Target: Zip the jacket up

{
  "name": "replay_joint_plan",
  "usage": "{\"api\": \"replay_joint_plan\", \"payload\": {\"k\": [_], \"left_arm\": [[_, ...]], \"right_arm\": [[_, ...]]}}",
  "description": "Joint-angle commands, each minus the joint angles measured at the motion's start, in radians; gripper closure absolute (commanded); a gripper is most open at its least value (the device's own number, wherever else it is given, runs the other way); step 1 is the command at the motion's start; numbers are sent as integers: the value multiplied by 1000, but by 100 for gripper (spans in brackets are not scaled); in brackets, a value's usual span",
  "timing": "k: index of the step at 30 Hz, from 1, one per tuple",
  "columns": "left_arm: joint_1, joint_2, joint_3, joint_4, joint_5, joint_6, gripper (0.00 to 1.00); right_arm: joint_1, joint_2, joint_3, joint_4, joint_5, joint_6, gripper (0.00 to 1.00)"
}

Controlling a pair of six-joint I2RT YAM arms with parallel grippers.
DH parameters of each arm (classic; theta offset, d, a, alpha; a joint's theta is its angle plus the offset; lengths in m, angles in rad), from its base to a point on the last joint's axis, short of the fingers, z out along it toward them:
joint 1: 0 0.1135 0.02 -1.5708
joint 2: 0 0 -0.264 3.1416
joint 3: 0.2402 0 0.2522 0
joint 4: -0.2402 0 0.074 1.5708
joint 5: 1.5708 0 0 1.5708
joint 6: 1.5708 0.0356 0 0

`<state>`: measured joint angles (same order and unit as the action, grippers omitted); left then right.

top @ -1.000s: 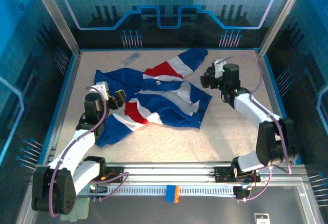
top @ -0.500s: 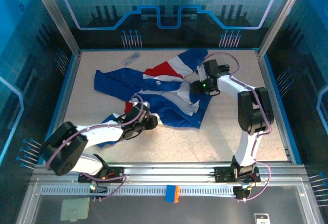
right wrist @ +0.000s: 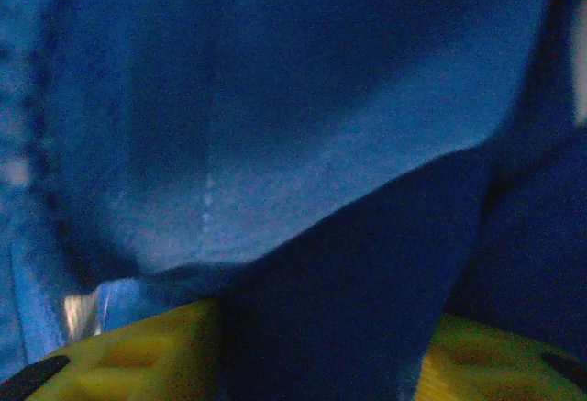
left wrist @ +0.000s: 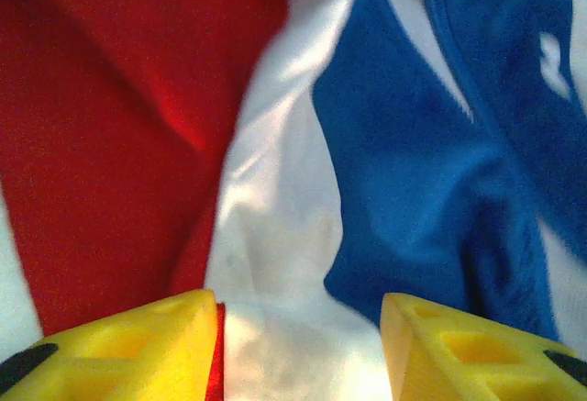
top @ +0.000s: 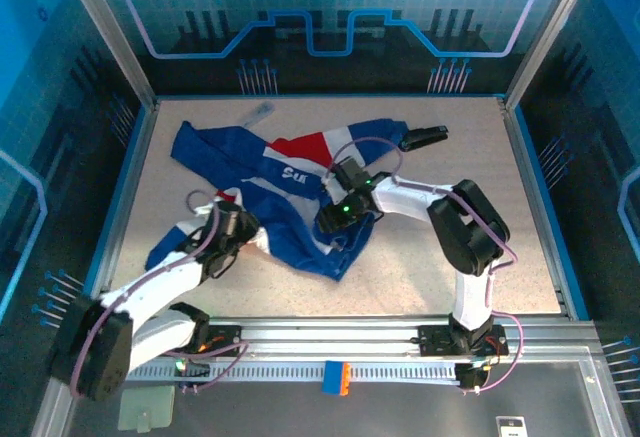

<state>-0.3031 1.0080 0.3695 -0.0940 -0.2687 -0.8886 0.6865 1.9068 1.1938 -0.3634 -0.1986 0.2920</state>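
Top external view has the jacket (top: 290, 182) lying crumpled across the middle of the table (top: 450, 177), twisted into a long bunch. One blue part reaches toward the far left corner, and a red-and-white part trails toward the near left. The white chest lettering faces up near the middle. No straight, closed front shows anywhere, so I judge the zipping not yet begun. The job looks to be at the stage of pulling the cloth flat and finding the two front edges.

The left gripper (top: 235, 235) sits on the near-left part. Its wrist view shows a white band bunched between the yellow fingers, with red on one side and blue on the other. The fingers are apart, not pinching the cloth. The right gripper (top: 335, 219) is down on the blue middle, and its wrist view shows a dark blue fold filling the gap between its fingers, but it too is part open, not clamped on fabric.

Still to do: spread the jacket, line up the edges, seat the slider and draw it up.
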Motion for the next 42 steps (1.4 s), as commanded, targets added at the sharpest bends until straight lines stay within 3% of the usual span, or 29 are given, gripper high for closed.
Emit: {"api": "replay_joint_plan", "payload": {"k": [1,7,15,24,27,29,36,42], "left_arm": [[91,-118,-26,-119,6,52,48],[136,-182,60,-228,107,132,48],[125,-60,19,-157,227,110,43],[102,94,49,-125,249,146,37],[107,109,66,-142,233,164,36],[108,106,62,-134,234,165,35],[106,163,57,-81,242,163,35],[32,275,105,-63,253,146,36]], "right_arm": [[106,-30,2,39,-85,92,48],[206,-73,151,-47,12,27,35],[67,-57,298,-144,101,-111,30],[-96,352,780,-354,342,-237,31],[-130,550,1038,-546,381,-225,32],[-139,617,1119,-638,385,-205,32],[-176,458,748,-486,313,-89,46],[-251,251,430,-356,213,-16,47]]}}
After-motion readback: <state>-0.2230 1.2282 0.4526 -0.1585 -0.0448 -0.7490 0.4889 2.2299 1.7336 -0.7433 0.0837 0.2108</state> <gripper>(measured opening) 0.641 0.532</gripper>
